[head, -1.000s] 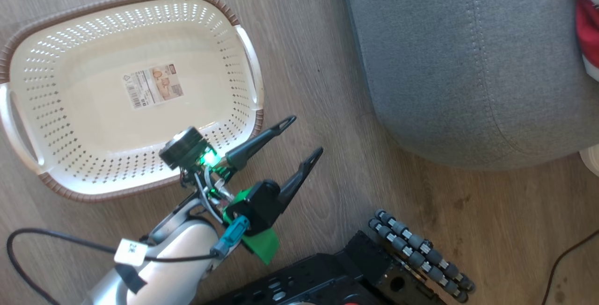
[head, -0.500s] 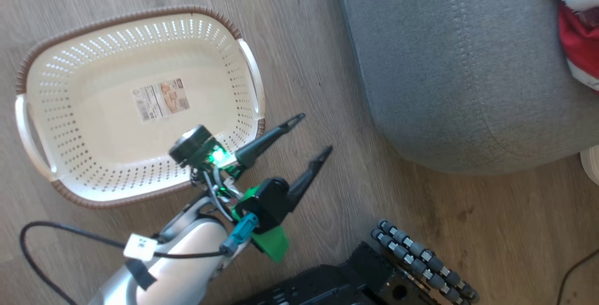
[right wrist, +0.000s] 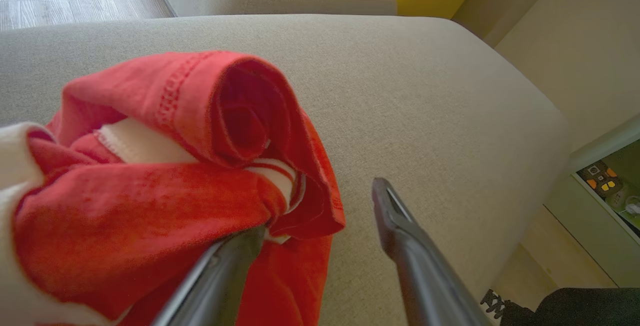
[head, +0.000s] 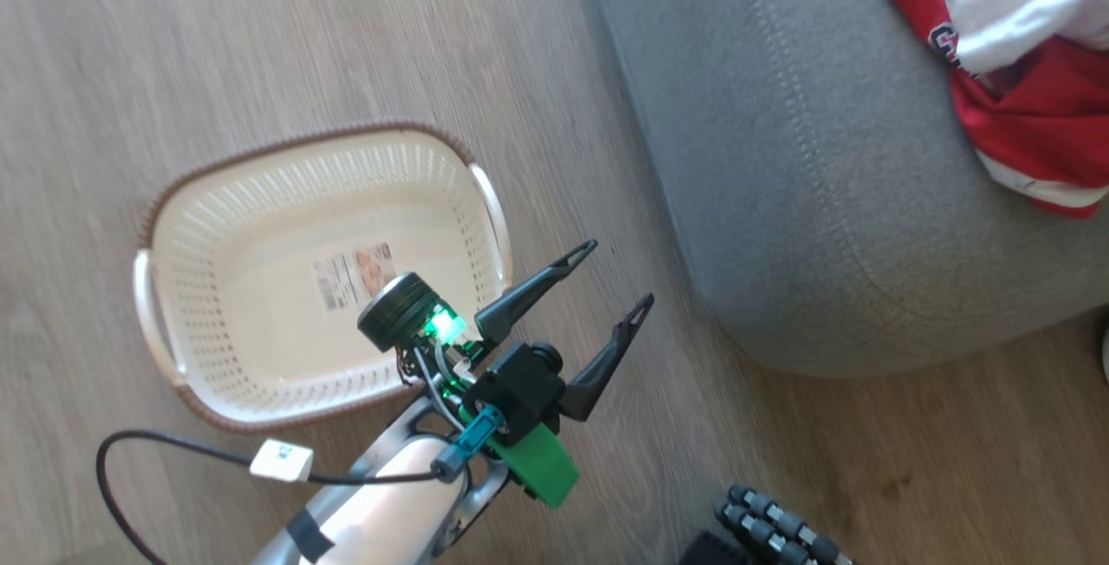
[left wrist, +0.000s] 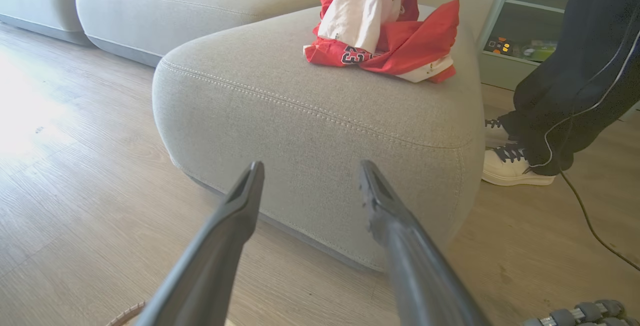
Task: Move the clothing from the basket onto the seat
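Observation:
The cream basket (head: pixel 260 288) stands on the wood floor with only a label on its bottom. To its right is the grey seat (head: pixel 780 166) (left wrist: pixel 310 111) (right wrist: pixel 425 91). The red-and-white clothing (head: pixel 1014 97) (left wrist: pixel 390 41) (right wrist: pixel 150 206) lies bunched on top of the seat. My left gripper (head: pixel 619 272) (left wrist: pixel 310 166) is open and empty, low over the floor between basket and seat, pointing at the seat's side. My right gripper (right wrist: pixel 320 211) is open over the seat. A red fold drapes over its left finger (right wrist: pixel 225 266); its right finger (right wrist: pixel 400 231) is bare.
A person's dark trouser legs and white shoe (left wrist: pixel 517 168) stand by the seat's far side, with a thin cable (left wrist: pixel 590 221) on the floor there. More sofa cushions (left wrist: pixel 175 11) lie behind. A shelf unit (left wrist: pixel 525 31) stands beyond. My base's rollers (head: pixel 780 535) are at bottom.
The head camera has swung, so basket and seat sit lower in the picture, and more of the clothing shows. My right gripper has gone from shut to open.

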You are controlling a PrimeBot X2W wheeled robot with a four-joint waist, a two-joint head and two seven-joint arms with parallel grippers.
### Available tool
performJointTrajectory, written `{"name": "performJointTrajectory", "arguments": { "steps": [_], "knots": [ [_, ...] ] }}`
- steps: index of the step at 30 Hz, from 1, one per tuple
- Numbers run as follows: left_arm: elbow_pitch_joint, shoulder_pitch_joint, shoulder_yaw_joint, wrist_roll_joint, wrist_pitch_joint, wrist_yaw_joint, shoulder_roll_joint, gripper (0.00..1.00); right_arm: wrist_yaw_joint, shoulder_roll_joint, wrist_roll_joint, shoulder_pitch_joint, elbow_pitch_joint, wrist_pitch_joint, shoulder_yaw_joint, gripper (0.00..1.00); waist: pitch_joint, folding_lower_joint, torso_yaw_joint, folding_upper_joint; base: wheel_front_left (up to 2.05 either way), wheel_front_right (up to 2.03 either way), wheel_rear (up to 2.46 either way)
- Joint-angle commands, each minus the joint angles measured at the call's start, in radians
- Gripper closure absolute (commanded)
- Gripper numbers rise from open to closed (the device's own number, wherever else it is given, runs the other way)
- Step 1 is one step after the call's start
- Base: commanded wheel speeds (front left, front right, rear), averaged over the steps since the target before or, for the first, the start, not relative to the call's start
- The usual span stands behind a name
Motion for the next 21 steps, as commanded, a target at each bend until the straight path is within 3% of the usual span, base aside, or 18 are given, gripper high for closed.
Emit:
{"name": "performJointTrajectory", "arguments": {
  "steps": [1,15,20,21],
  "knots": [
    [-0.032,0.000,0.030,0.000,-0.005,0.001,-0.013,0.00,0.000,-0.048,0.006,0.019,-0.022,0.003,0.014,0.00,-0.055,0.0001,0.011,-0.0001,0.00,0.00,0.00],
    [-0.053,0.101,0.142,0.009,-0.005,-0.029,-0.093,0.00,0.000,-0.108,0.152,0.076,-0.091,-0.027,0.228,0.00,-0.259,0.0001,0.037,-0.0001,0.00,0.00,0.00],
    [-0.059,0.130,0.179,0.011,-0.005,-0.032,-0.106,0.00,0.000,-0.126,0.255,0.138,-0.193,-0.066,0.306,0.00,-0.303,0.0001,0.053,-0.0001,0.00,0.00,0.00],
    [-0.063,0.141,0.194,0.011,-0.005,-0.033,-0.110,0.00,0.000,-0.136,0.300,0.172,-0.258,-0.084,0.339,0.00,-0.317,0.0001,0.063,-0.0001,0.00,0.00,0.00]
  ]
}}
